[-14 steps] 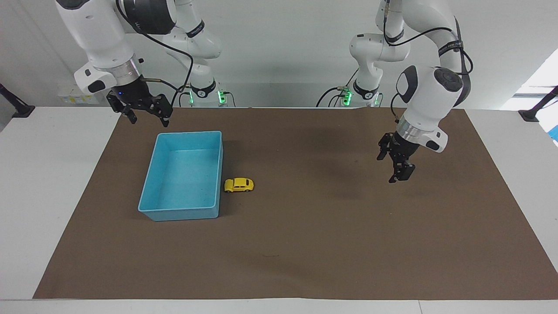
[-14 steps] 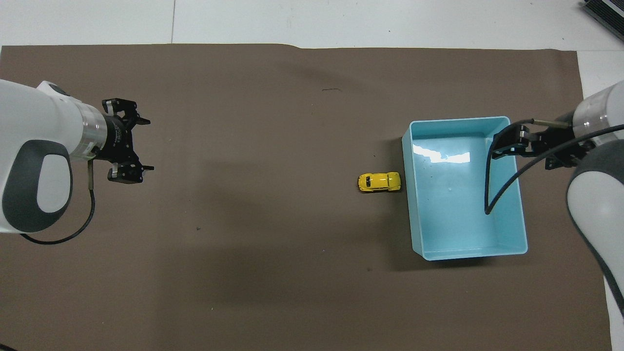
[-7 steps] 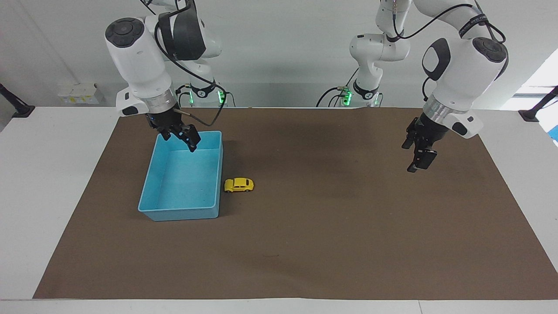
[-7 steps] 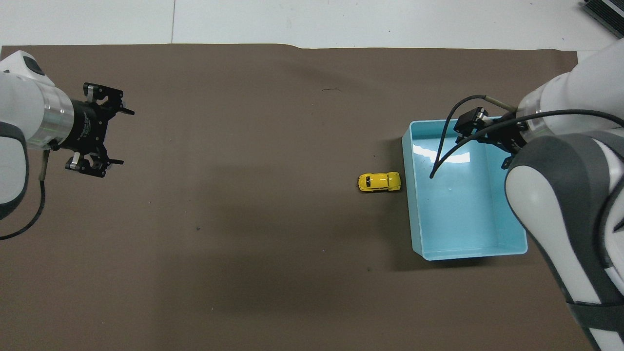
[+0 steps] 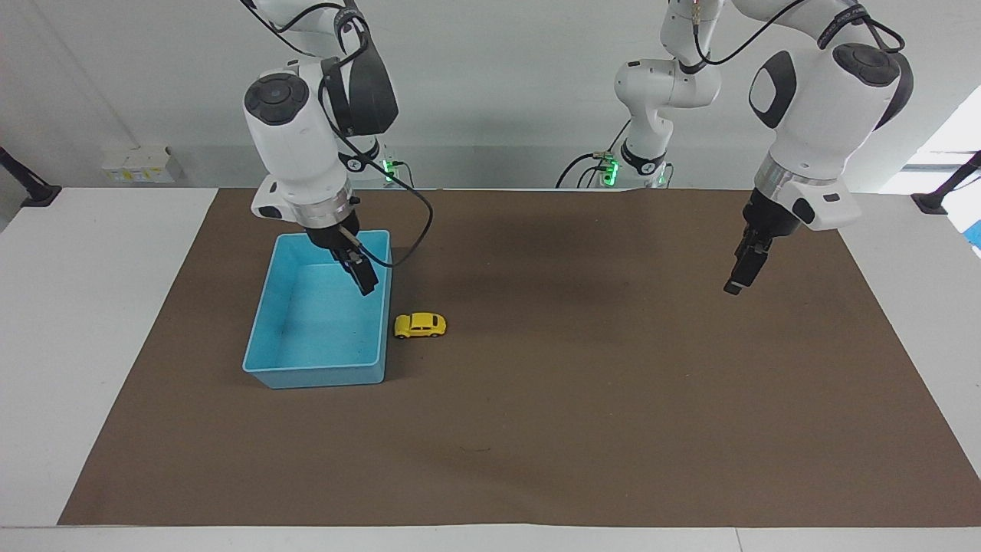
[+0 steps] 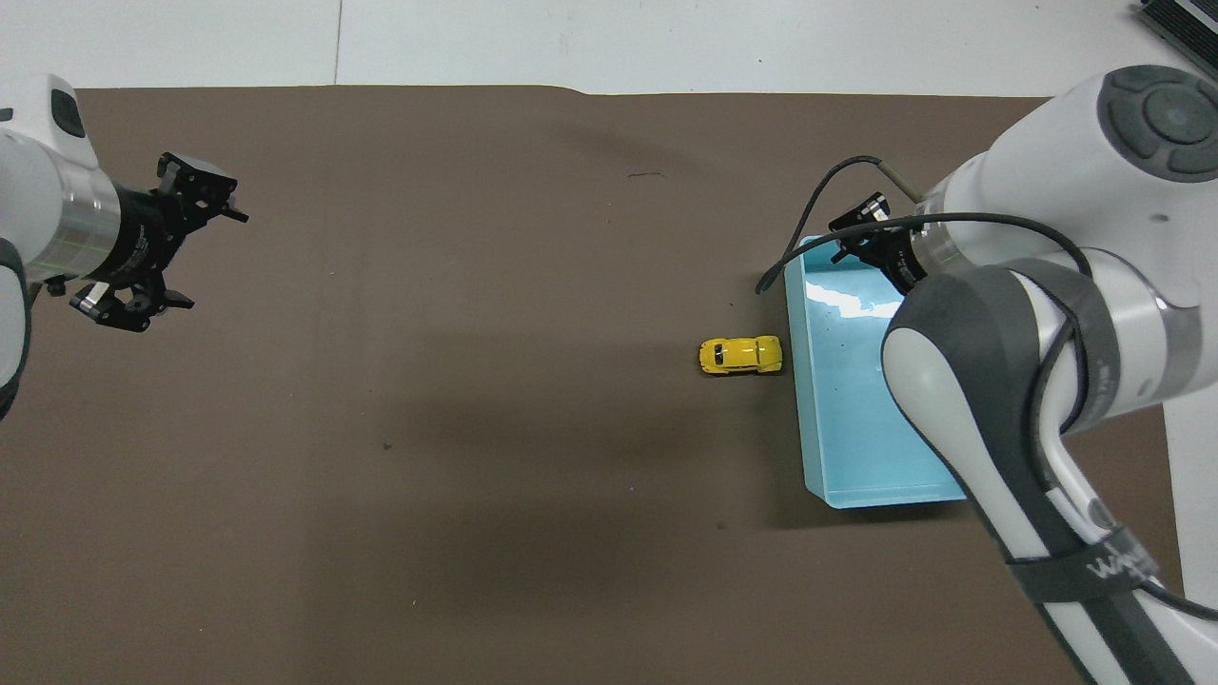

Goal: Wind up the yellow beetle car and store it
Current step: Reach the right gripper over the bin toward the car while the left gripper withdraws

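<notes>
The yellow beetle car (image 5: pixel 420 325) stands on its wheels on the brown mat, close beside the blue bin (image 5: pixel 322 376) on the side toward the left arm's end; it also shows in the overhead view (image 6: pixel 740 355). My right gripper (image 5: pixel 365 276) hangs in the air over the bin (image 6: pixel 795 381), near the wall on the car's side, and holds nothing; in the overhead view (image 6: pixel 854 231) the arm hides part of it. My left gripper (image 5: pixel 740 274) is open and empty, up in the air over the mat at the left arm's end (image 6: pixel 209 259), well away from the car.
The brown mat (image 5: pixel 536 429) covers most of the white table (image 5: pixel 92 322). The right arm's cable (image 5: pixel 418 230) loops over the bin's edge nearer the car. The bin holds nothing that I can see.
The right arm has swung across above the bin, toward the car. The left gripper has drawn back toward its end of the table. The car and bin have not moved.
</notes>
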Controlling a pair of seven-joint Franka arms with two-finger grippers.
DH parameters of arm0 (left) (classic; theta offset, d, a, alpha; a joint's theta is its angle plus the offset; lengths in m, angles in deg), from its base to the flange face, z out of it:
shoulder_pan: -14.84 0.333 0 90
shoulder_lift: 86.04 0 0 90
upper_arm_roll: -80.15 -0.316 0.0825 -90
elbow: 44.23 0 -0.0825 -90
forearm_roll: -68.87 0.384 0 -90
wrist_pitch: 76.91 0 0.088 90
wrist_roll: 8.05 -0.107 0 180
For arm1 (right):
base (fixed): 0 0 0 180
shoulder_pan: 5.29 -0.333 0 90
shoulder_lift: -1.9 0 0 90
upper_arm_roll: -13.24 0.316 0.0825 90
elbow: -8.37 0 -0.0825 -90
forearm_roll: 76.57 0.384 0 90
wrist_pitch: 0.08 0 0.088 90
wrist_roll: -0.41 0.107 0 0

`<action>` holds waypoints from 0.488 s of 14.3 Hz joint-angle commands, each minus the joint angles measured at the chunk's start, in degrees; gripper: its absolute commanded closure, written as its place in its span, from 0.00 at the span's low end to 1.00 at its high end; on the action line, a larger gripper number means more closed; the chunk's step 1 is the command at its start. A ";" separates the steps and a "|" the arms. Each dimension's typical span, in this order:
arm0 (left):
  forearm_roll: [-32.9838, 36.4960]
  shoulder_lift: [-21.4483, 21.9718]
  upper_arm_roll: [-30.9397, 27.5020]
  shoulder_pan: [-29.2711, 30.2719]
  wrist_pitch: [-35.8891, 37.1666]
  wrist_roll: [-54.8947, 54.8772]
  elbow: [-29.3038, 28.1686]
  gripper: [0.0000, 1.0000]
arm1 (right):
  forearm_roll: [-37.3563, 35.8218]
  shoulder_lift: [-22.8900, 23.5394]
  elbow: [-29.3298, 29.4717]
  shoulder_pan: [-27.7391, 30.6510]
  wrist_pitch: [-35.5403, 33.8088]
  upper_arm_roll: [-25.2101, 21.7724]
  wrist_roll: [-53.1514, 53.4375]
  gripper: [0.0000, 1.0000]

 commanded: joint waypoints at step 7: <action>0.93 5.10 0.29 3.28 2.16 -26.93 1.01 0.00 | -6.41 6.67 -1.74 -5.85 6.25 0.20 30.21 0.00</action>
